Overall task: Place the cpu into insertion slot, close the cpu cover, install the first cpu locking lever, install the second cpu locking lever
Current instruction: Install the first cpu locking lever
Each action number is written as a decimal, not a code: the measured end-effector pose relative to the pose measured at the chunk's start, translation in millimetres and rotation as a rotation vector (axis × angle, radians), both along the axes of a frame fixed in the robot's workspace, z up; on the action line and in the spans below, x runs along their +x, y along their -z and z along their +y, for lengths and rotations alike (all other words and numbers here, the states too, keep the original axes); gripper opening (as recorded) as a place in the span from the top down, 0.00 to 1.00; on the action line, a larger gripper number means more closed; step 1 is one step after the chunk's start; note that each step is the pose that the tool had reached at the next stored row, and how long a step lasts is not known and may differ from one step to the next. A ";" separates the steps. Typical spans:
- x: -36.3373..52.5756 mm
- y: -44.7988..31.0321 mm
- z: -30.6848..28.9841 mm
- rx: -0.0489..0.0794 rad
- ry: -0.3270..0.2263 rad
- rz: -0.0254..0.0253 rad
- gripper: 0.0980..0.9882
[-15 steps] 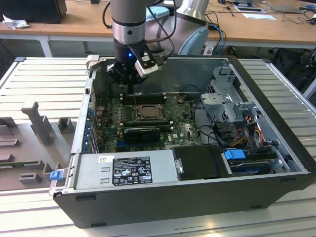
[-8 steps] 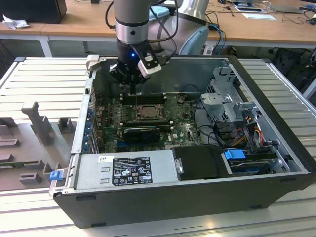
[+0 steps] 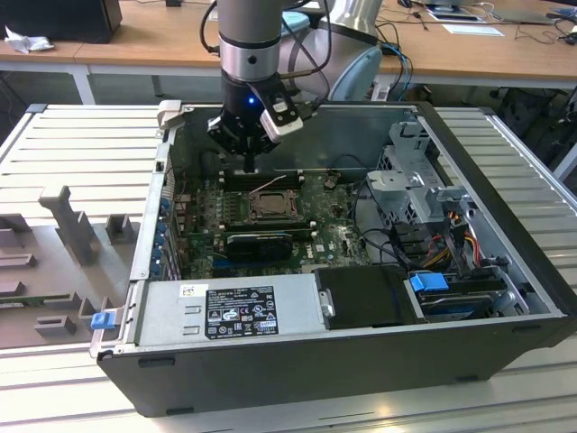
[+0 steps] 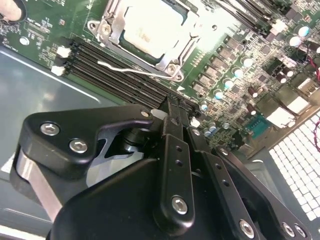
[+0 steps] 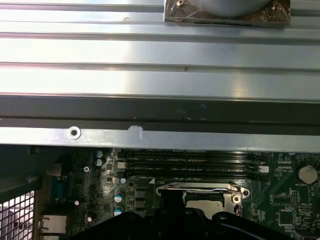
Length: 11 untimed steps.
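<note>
Nearest the lens in the second wrist view is the black linkage of the pincer (image 4: 172, 112). Its fingers are drawn together to a narrow tip with nothing between them: clenched and empty. That tip hovers over the memory slots (image 4: 120, 70), just beside the socket, and apart from the board.

The cpu (image 4: 150, 27) lies flat inside the insertion slot (image 4: 172, 64), its pale top facing up and square to the metal rim. It appears seated, which would explain the empty pincer.

The cpu cover (image 4: 114, 15) seems to lie down around the chip, framing it. Whether it is fully latched cannot be told from these views.

A thin wire locking lever (image 4: 135, 71) runs along the socket edge over the memory slots, its end free. It reads as not yet hooked. The clenched tip is close to it, a posture suited to pushing a thin lever rather than grasping.

In the exterior view, the arm stands over the green motherboard (image 3: 329, 236) inside the open computer case (image 3: 361, 352), which rests on the ribbed metal surface (image 3: 81, 144).
</note>
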State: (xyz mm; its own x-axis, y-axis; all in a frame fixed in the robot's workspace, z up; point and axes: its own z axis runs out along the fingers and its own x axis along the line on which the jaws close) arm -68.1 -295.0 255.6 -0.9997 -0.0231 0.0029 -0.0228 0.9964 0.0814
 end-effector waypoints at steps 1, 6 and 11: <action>1.0 0.1 0.0 0.000 0.000 0.0000 0.99; 12.1 0.8 -0.1 0.000 0.000 0.0002 0.99; 13.9 1.1 -0.6 0.052 0.000 0.0000 0.99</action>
